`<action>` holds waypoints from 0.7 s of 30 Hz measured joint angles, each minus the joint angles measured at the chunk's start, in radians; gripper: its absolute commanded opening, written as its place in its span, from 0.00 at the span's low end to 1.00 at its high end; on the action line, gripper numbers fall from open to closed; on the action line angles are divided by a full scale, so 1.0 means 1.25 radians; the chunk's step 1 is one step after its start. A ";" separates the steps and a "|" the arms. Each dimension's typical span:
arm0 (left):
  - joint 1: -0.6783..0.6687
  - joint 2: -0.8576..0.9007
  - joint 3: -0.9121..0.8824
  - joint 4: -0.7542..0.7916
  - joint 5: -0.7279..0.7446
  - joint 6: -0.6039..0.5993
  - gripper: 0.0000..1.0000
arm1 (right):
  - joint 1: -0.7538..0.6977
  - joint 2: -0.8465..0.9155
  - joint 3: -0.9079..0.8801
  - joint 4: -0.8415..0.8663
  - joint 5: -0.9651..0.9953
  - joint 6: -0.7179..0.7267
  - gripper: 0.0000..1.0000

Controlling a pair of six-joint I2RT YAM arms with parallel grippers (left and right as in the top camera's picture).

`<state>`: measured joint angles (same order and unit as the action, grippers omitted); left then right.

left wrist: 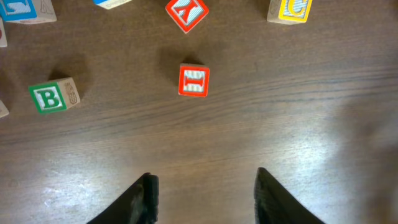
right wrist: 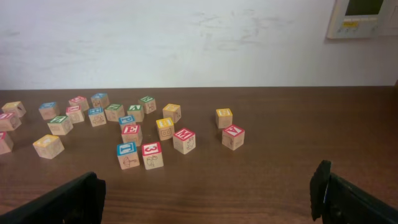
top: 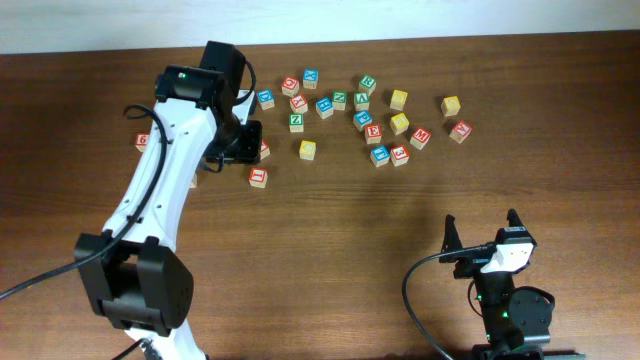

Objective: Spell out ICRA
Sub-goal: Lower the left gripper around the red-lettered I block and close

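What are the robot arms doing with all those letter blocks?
The left gripper is open and hovers just short of the red I block, not touching it. The right gripper sits open on the near side of the table, holding nothing. The other letter blocks lie scattered, and no word is lined up yet.

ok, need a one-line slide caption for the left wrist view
Open left gripper facing the red I block on the wooden table, green B block nearby.

left arm (top: 160, 180) stretched forward; left fingers (left wrist: 144, 199) apart, right fingers (right wrist: 69, 202) apart
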<state>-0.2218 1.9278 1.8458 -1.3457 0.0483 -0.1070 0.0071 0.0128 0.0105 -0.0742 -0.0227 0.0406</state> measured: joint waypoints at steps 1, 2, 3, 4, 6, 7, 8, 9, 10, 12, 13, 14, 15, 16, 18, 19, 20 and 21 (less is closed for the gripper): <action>0.000 0.000 -0.005 0.006 0.000 -0.003 0.57 | 0.000 0.000 0.000 0.000 0.000 0.000 0.98; 0.000 0.000 -0.014 0.016 0.000 -0.008 0.59 | 0.000 0.000 0.000 0.000 0.000 0.001 0.98; 0.000 0.000 -0.024 0.025 0.000 -0.008 0.60 | 0.000 0.000 0.000 0.000 0.000 0.000 0.98; 0.000 0.000 -0.038 0.041 0.000 -0.011 0.58 | 0.000 0.000 0.000 0.000 0.000 0.000 0.98; 0.000 0.000 -0.075 0.076 0.000 -0.016 0.55 | 0.000 0.000 0.000 0.000 0.000 0.001 0.98; 0.000 0.000 -0.097 0.101 0.000 -0.019 0.54 | 0.000 0.000 0.000 0.000 0.000 0.000 0.98; 0.000 0.000 -0.123 0.133 0.000 -0.020 0.49 | 0.000 0.000 0.000 0.000 0.000 0.001 0.98; 0.000 0.000 -0.154 0.162 0.000 -0.021 0.41 | 0.000 0.000 0.000 0.000 0.000 0.001 0.98; 0.000 0.000 -0.174 0.202 0.000 -0.021 0.30 | 0.000 0.000 0.000 0.000 0.000 0.000 0.98; 0.000 -0.001 -0.212 0.270 0.000 -0.028 0.11 | 0.000 0.000 0.000 0.000 0.000 0.000 0.98; 0.000 -0.001 -0.236 0.298 0.000 -0.029 0.02 | 0.000 0.000 0.000 0.000 0.000 0.000 0.98; 0.000 -0.001 -0.259 0.327 0.000 -0.026 0.00 | 0.000 0.000 0.000 0.000 0.000 0.000 0.98; 0.000 -0.001 -0.272 0.343 0.000 -0.030 0.00 | 0.000 0.000 0.000 0.000 0.000 0.000 0.99; 0.000 -0.001 -0.290 0.370 0.000 -0.031 0.00 | 0.000 0.000 0.000 0.000 0.000 0.000 0.98; 0.000 -0.001 -0.320 0.442 -0.003 -0.029 0.00 | 0.000 0.000 0.000 0.000 0.000 0.000 0.98; 0.000 -0.001 -0.328 0.461 -0.004 -0.029 0.00 | 0.000 0.000 0.000 0.000 0.000 0.000 0.98; 0.000 -0.001 -0.343 0.495 -0.005 -0.029 0.00 | 0.000 0.000 0.000 0.000 0.000 0.000 0.98; 0.000 -0.001 -0.357 0.532 -0.007 -0.029 0.00 | 0.000 0.000 0.000 0.000 0.000 0.000 0.98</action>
<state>-0.2218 1.9263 1.3991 -0.6804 0.0391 -0.1432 0.0071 0.0128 0.0105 -0.0742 -0.0227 0.0410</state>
